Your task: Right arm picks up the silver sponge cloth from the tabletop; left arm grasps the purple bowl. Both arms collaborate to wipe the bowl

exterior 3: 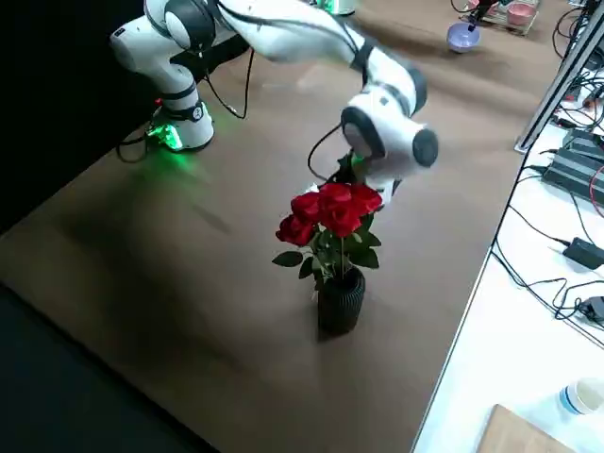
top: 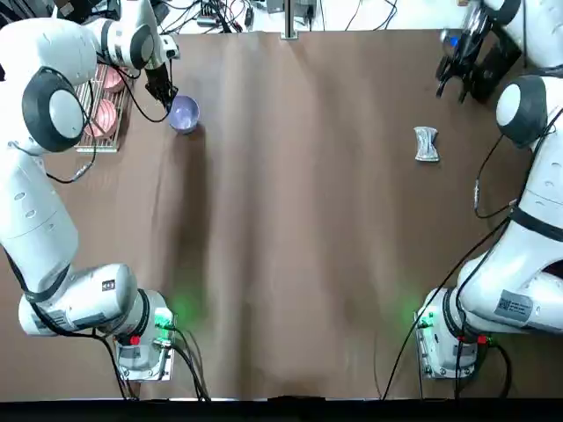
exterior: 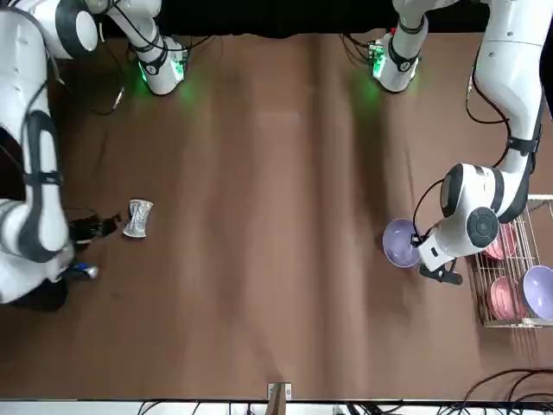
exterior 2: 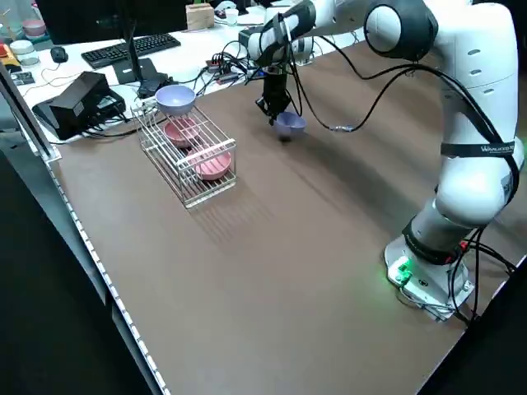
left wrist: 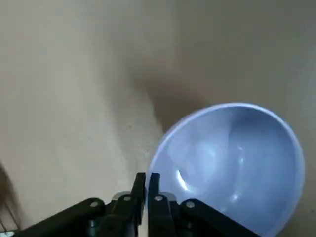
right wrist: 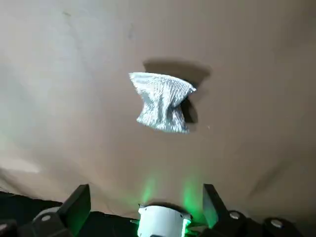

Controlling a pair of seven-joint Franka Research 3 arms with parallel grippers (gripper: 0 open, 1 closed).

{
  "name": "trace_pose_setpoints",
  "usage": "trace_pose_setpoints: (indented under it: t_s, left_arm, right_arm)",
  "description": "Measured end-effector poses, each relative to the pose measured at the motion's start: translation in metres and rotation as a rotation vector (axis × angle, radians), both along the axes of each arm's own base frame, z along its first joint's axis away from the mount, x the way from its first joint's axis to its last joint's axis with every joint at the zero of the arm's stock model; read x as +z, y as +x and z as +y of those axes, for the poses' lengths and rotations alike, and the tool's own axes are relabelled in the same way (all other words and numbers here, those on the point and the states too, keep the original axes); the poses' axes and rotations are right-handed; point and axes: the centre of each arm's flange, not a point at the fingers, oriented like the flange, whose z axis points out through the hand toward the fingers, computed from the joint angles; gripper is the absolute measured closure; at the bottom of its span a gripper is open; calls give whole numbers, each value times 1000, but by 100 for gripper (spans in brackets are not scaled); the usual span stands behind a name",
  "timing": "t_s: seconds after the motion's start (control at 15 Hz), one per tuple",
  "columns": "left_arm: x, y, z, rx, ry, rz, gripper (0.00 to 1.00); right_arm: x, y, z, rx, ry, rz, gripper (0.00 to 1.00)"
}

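Note:
The purple bowl (top: 184, 113) is at the far left of the table, next to the wire rack. My left gripper (top: 164, 95) is shut on its rim, and the left wrist view shows both fingers pinched on the near edge of the bowl (left wrist: 232, 158), which is tilted with its pale inside showing. The silver sponge cloth (top: 427, 144) lies flat on the brown tabletop at the far right. My right gripper (top: 455, 76) hovers beyond it near the far right corner, open, with the cloth (right wrist: 162, 101) in view ahead of its spread fingers and apart from them.
A wire rack (top: 98, 132) at the far left edge holds pink dishes and another purple bowl (exterior: 537, 290). A dark vase of red roses (exterior 3: 335, 245) stands near the right arm. Brown cloth covers the table (top: 299, 229).

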Motion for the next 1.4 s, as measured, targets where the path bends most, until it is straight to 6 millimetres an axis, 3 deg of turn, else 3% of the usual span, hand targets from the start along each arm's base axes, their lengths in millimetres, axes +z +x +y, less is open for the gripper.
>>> trace_pose_setpoints:
  t_s: [0.13, 0.33, 0.47, 0.6, 0.67, 0.8, 1.07, 1.2, 1.27, 1.4]
  left_arm:
    - [-7, -1, 2, 3, -2, 10, 86]
    - [-3, 2, -1, -1, -8, -2, 60]
    - [18, 12, -9, -6, -18, -49, 43]
    - [51, 22, -17, -7, -25, -108, 25]
    - [68, 25, -21, -7, -27, -135, 16]
    - [104, 25, -27, -3, -20, -174, 0]
    - [189, -1, -55, 19, -11, -143, 0]
    - [241, -18, -72, 16, -15, -141, 0]
    - [284, -32, -81, 9, -7, -152, 0]
    - [309, -37, -79, 15, 1, -159, 0]
  right_arm:
    - [70, 4, -2, 0, -21, -112, 0]
    - [185, -15, -4, -3, -76, -288, 0]
    - [253, -38, 2, 4, -132, -383, 0]
    - [295, -57, 14, 10, -153, -451, 0]
    - [306, -63, 18, 12, -159, -479, 0]
    - [309, -67, 24, 13, -171, -539, 0]
    - [287, -90, 34, 20, -183, -550, 0]
    - [290, -100, 35, 22, -185, -540, 0]
    - [296, -105, 36, 23, -187, -544, 0]
    - [298, -106, 36, 23, -192, -545, 0]
